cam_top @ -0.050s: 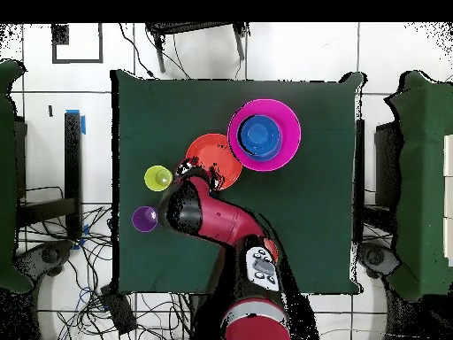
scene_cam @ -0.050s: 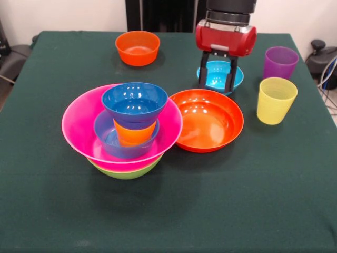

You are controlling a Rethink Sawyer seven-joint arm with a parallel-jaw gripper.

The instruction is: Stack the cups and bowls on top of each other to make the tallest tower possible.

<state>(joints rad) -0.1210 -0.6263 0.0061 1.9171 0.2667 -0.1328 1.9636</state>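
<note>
The table (scene_cam @ -0.050s: 253, 205) is covered with a dark green cloth. Resting directly on it are the lime green bowl (scene_cam @ -0.050s: 126, 172) at the bottom of the tower, toward the near left part, the shallow orange bowl (scene_cam @ -0.050s: 208, 120) just beside it near the middle, and the cyan bowl (scene_cam @ -0.050s: 220, 74) behind that. A small orange bowl (scene_cam @ -0.050s: 137, 48) sits near the far edge, while the purple cup (scene_cam @ -0.050s: 279, 62) and the yellow cup (scene_cam @ -0.050s: 276, 100) stand close together by the right edge.
</note>
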